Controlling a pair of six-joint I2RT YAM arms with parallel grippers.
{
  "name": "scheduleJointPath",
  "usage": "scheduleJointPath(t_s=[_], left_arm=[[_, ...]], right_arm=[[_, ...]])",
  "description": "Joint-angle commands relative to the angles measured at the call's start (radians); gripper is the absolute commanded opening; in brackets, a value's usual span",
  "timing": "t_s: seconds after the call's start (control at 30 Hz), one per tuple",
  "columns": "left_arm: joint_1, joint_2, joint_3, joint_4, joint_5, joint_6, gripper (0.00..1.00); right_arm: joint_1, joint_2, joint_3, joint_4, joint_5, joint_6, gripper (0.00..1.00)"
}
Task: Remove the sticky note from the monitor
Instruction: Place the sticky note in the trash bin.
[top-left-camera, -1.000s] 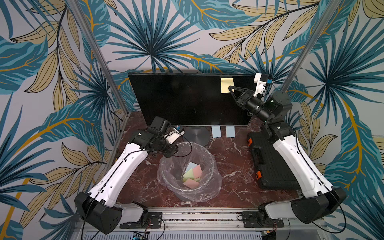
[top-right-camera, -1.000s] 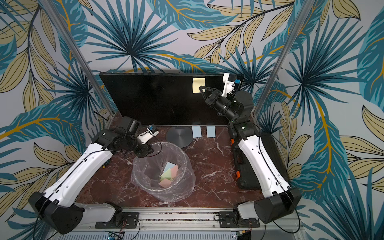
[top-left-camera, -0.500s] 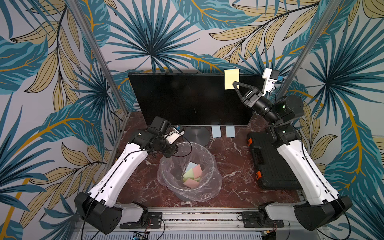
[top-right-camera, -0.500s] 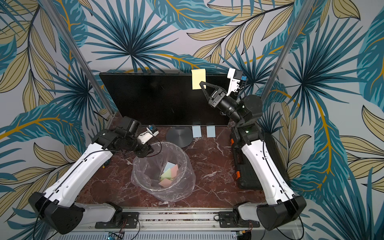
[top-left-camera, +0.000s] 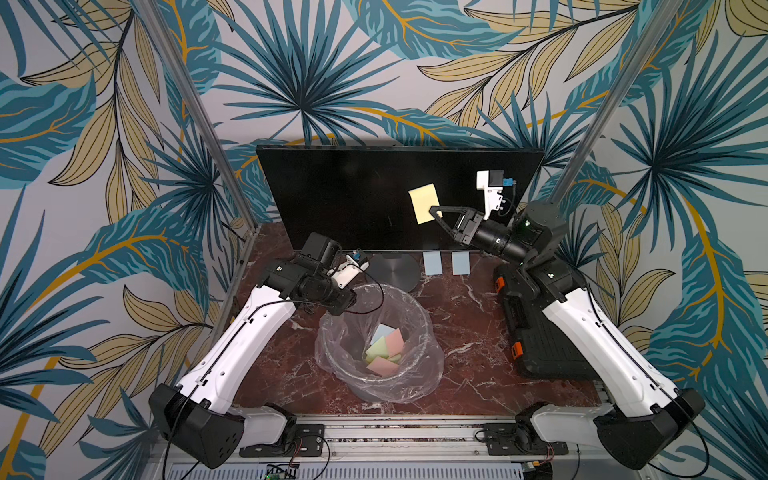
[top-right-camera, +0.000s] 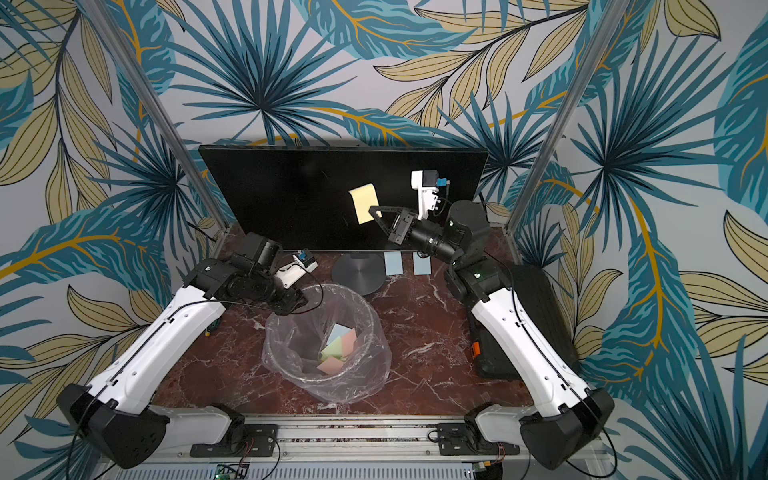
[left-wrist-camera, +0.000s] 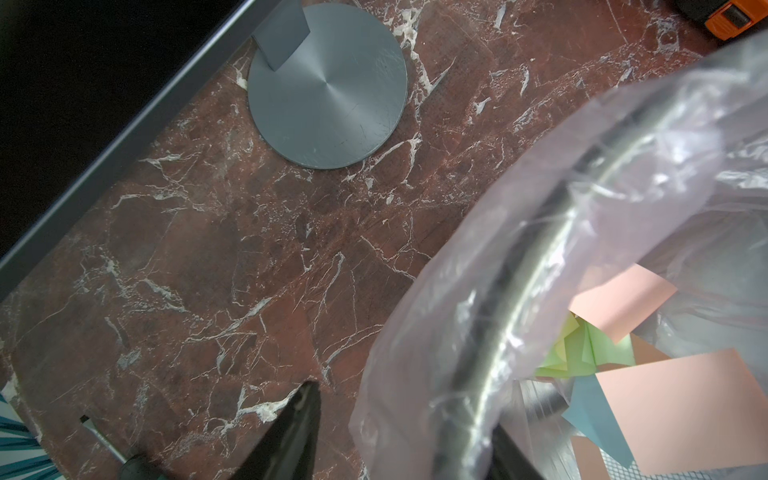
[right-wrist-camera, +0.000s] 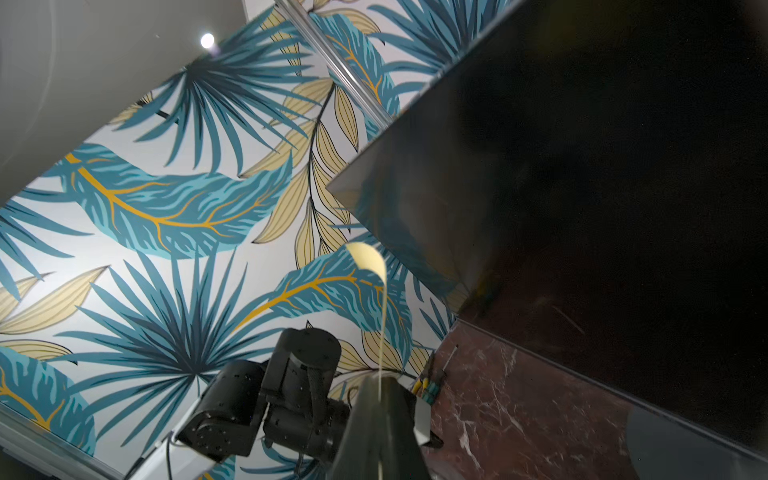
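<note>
1. The rim of the bin (top-left-camera: 328, 353) is straddled by the left jaws; whether it is gripped cannot be told, as one tip is partly hidden by the rim and bag in the wrist view.
2. The case (top-left-camera: 536, 345) is partly hidden under the right arm.
3. The note (top-left-camera: 423, 201) is pinched by the closed right jaws and held clear of the monitor (top-left-camera: 340, 195), before its screen.

open: tabletop (top-left-camera: 469, 320) between bin (top-left-camera: 434, 365) and case (top-left-camera: 540, 345) | blocked: monitor (top-left-camera: 353, 195) behind
</note>
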Motion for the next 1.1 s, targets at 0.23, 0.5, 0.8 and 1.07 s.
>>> scheduleJointPath(t_s=[0.23,0.5,0.8,1.07], left_arm=[[0.001,-0.011,-0.006,0.001,-0.018,0.004,0.53],[0.001,-0.011,-0.009,0.002,-0.021,0.004,0.53],[0.001,-0.004,-0.003,0.000,-0.022,0.004,0.53],[0.002,-0.004,-0.003,-0.001,-0.023,0.004,0.53]], right_arm=[[0.128,-0.093,-0.062,-0.445,0.107,-0.276,0.00],[0.214,-0.083,-0.069,-0.606,0.132,-0.371,0.00],[0.314,-0.051,-0.115,-0.635,0.133,-0.413,0.00],[0.426,0.045,-0.062,-0.675,0.137,-0.469,0.00]])
